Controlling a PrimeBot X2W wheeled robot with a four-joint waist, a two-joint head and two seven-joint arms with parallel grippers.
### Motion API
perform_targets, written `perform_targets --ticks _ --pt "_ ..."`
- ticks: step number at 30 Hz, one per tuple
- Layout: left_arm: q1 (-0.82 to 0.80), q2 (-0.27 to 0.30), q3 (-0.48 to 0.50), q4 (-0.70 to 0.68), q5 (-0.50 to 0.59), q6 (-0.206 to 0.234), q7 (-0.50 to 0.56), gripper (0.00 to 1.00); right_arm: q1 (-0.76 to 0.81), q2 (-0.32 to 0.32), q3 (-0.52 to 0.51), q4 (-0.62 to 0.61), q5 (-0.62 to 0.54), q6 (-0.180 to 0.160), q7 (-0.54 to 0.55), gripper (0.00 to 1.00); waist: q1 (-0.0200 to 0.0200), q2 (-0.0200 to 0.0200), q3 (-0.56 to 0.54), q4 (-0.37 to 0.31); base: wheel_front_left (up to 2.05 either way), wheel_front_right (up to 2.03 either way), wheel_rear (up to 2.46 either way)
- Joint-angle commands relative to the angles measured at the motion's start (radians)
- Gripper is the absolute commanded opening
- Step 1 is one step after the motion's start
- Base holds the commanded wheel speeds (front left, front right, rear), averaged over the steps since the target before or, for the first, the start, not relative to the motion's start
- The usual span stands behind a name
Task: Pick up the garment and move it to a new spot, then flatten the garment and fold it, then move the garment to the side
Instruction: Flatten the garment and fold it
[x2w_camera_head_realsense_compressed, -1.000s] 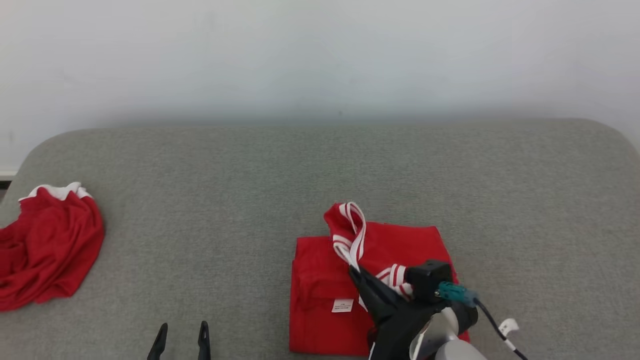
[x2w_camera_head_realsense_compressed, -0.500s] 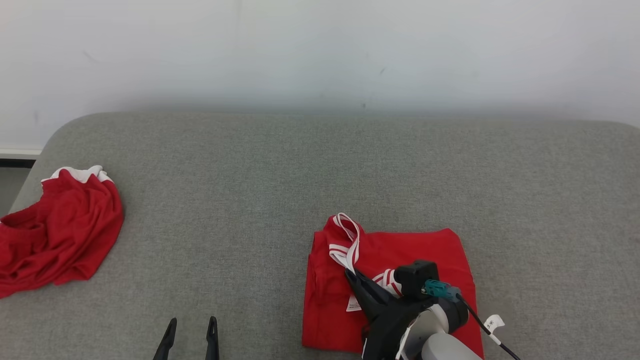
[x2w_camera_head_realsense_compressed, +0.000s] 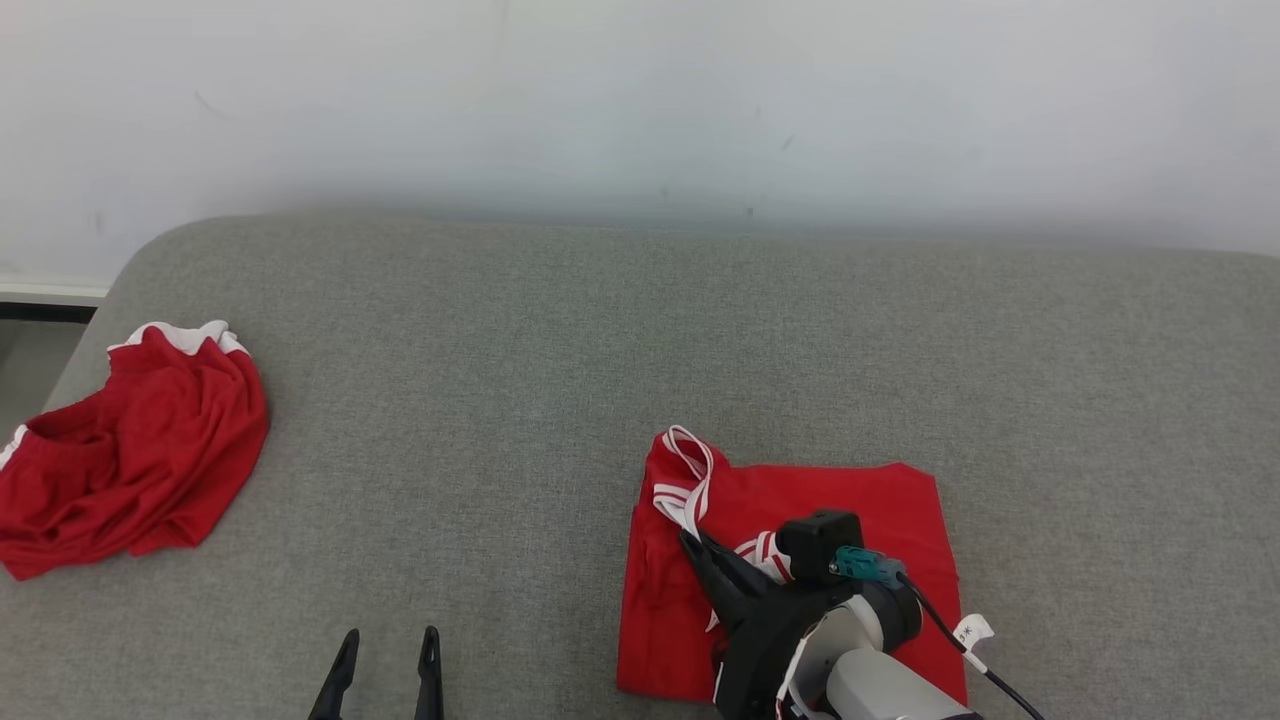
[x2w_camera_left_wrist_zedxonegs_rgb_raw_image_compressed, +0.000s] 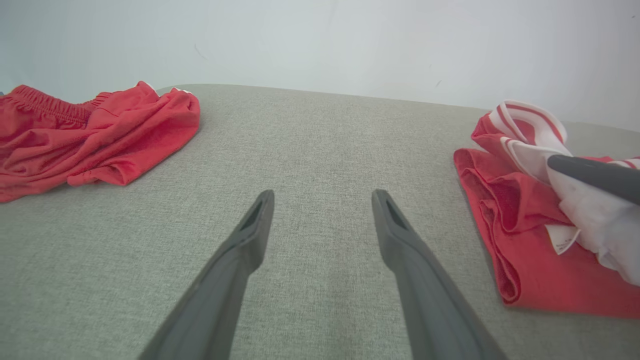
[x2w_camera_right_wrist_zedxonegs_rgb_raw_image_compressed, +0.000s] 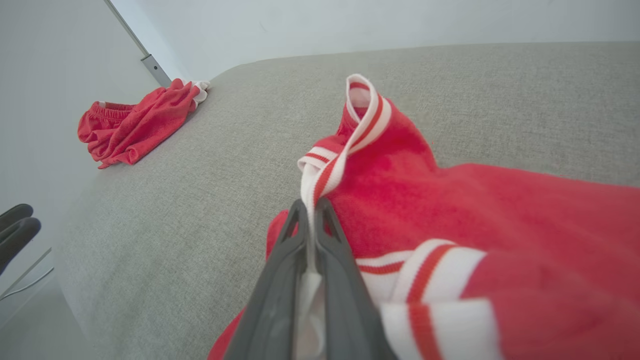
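Plain white wall (x2w_camera_head_realsense_compressed: 640, 100) at the back, and in front of it a wide counter (x2w_camera_head_realsense_compressed: 500, 350) covered in grey fabric, corners rounded. All the action is at the near right. The garment (x2w_camera_head_realsense_compressed: 850, 500), red, lies folded into a rough square on the counter. Its white-and-red striped trim (x2w_camera_right_wrist_zedxonegs_rgb_raw_image_compressed: 345, 160) is bunched up at the far left corner, looping off the cloth.

The right pincer (x2w_camera_head_realsense_compressed: 692, 542) is clamped tight on that trim. In the right wrist view the two dark fingers (x2w_camera_right_wrist_zedxonegs_rgb_raw_image_compressed: 285, 250) are pressed together with only a sliver of white band between them. The stripe runs up from the tips and curls over at the top. A small white label (x2w_camera_left_wrist_zedxonegs_rgb_raw_image_compressed: 562, 240) peeks out beside the grip in the left wrist view. A teal connector (x2w_camera_head_realsense_compressed: 860, 565) sits on the right wrist, with a dark cable (x2w_camera_head_realsense_compressed: 940, 625) trailing off it.

Over to the left pincer (x2w_camera_head_realsense_compressed: 390, 640): jaws spread wide and nothing between them. It hangs at the near edge, well apart from the garment, and its tips are clear of the fabric below.

Far left, near the counter's edge, a pair of red shorts (x2w_camera_head_realsense_compressed: 140, 440) sits in a crumpled heap, white trim at the top, well clear of both pincers.
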Motion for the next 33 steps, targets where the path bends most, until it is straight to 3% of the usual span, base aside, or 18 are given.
perform_targets --ticks 1,3,9,16,24,33 --pt "-0.003 -0.001 0.001 0.003 -0.002 -0.002 -0.003 1.00 -0.013 0.004 0.010 0.004 0.014 -0.002 -0.013 0.42 0.0000 -0.0001 0.000 0.001 0.00 0.00 0.00" --pt "0.000 -0.001 0.004 0.005 -0.003 -0.003 -0.003 1.00 -0.017 0.004 0.031 0.002 0.041 -0.002 -0.027 1.00 0.0000 -0.0001 -0.002 0.002 0.00 0.00 0.00" --pt "0.021 -0.001 0.025 0.002 -0.005 -0.001 -0.003 1.00 -0.065 0.003 0.058 -0.054 0.016 -0.002 -0.078 1.00 0.0000 -0.0001 -0.015 -0.018 0.00 0.00 0.00" --pt "0.038 -0.001 0.030 -0.006 -0.003 0.005 -0.003 1.00 -0.072 0.001 -0.057 -0.118 -0.098 -0.002 -0.096 1.00 0.0000 -0.0001 -0.024 -0.040 0.00 0.00 0.00" --pt "0.057 -0.001 0.052 -0.021 0.007 0.005 -0.003 1.00 0.128 -0.082 -0.302 -0.276 -0.219 -0.002 -0.096 1.00 0.0000 -0.0001 -0.026 -0.056 0.00 0.00 0.00" --pt "0.065 -0.001 0.087 -0.041 0.025 0.004 -0.003 1.00 0.346 -0.046 -0.550 -0.491 -0.293 -0.002 -0.095 1.00 0.0000 -0.0001 -0.029 -0.088 0.00 0.00 0.00"
